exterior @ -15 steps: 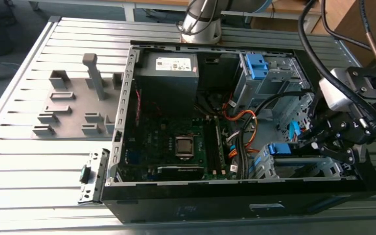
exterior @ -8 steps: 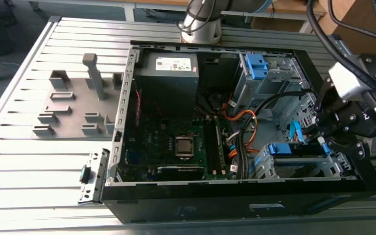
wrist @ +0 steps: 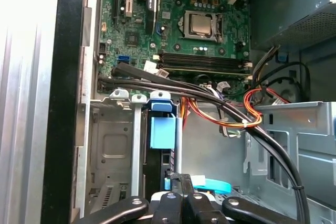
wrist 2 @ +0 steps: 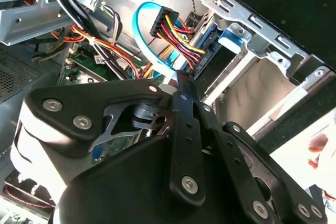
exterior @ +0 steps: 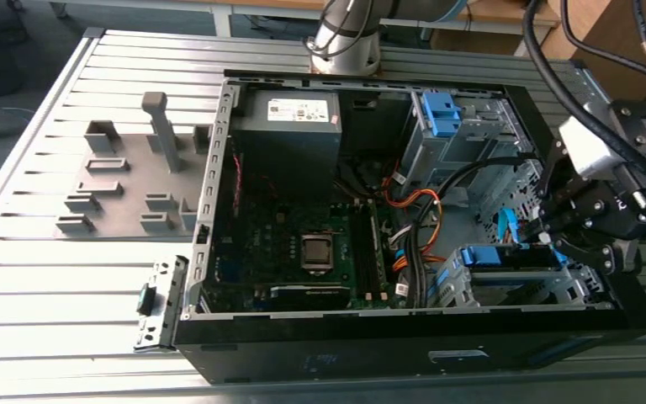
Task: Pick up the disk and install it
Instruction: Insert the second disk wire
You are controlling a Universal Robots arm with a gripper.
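Tool (wrist: 181, 182) closed, nothing gripped, tips just beside disk (wrist: 161, 132) slotted on edge in metal drive cage (wrist: 113, 145) of open PC case (exterior: 413, 362) on bench (exterior: 54, 295).

The disk (exterior: 491, 256) sits in the case's (exterior: 205, 278) drive cage (exterior: 579, 282), hand (wrist 2: 181, 86) just beside.

Disk (exterior: 491, 256) in a bright blue carrier, seated in a metal drive bay (exterior: 525, 278).
It sits low in the open computer case (exterior: 413, 353), seen edge-on in the first wrist view, blue tab (wrist: 161, 132) uppermost (labelled face hidden between bay walls).
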